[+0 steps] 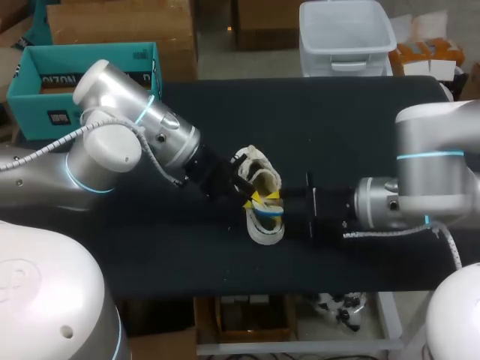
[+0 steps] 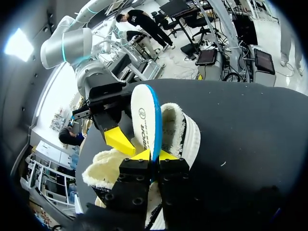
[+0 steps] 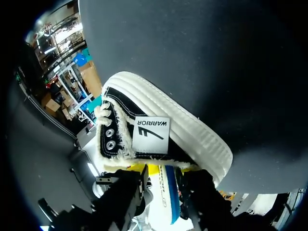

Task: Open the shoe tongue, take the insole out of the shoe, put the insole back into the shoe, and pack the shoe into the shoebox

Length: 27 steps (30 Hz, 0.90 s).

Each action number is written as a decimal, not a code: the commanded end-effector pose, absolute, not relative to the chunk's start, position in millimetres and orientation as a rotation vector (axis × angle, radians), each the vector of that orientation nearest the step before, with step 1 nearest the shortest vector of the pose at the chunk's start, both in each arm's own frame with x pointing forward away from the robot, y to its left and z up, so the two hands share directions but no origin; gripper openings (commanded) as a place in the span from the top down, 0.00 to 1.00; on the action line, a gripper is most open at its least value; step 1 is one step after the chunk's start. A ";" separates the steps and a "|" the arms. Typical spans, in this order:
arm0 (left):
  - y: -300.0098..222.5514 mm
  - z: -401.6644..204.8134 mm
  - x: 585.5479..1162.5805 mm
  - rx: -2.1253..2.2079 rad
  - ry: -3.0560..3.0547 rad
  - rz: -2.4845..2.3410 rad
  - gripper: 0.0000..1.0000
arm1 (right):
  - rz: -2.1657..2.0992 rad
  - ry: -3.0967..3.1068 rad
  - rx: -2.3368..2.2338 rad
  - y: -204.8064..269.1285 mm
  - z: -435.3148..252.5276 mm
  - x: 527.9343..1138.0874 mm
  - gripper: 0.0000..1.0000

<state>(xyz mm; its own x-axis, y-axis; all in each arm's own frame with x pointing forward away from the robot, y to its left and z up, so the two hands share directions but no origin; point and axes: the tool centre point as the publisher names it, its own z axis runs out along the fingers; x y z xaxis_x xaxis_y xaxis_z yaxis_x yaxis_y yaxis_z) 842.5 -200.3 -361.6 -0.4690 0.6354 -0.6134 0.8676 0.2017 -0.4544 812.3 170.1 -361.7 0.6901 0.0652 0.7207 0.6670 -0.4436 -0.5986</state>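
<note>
A black canvas shoe [image 1: 259,174] with fleece lining and a white sole stands upright mid-table. The white insole [image 1: 267,222] with a blue edge sticks out of it toward the front edge. My left gripper [image 2: 154,155] is shut on the insole [image 2: 147,120] at its edge, beside the shoe's fleece collar [image 2: 180,130]. My right gripper [image 3: 166,175] stands open around the same insole [image 3: 168,195], at the shoe's opening. One of its yellow fingers [image 2: 118,139] stands apart from the insole's face. In the head view both grippers meet at the shoe, left [image 1: 251,196] and right [image 1: 283,207].
The black table [image 1: 337,127] has bare cloth behind and to the right of the shoe. An open teal box [image 1: 82,75] stands at the back left, past the table's corner. Both arms cross the table's middle band.
</note>
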 end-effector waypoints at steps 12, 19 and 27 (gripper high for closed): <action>-202.5 -360.7 840.2 1.402 2.184 -1.153 1.00 | -0.837 -0.547 -1.962 158.2 -345.6 784.8 1.00; -204.0 -346.6 815.6 1.465 2.110 -1.190 0.77 | -0.828 -0.559 -1.951 160.6 -349.2 790.6 1.00; -206.9 -346.5 810.5 1.492 2.088 -1.175 1.00 | -0.823 -0.560 -1.958 161.4 -354.3 796.6 1.00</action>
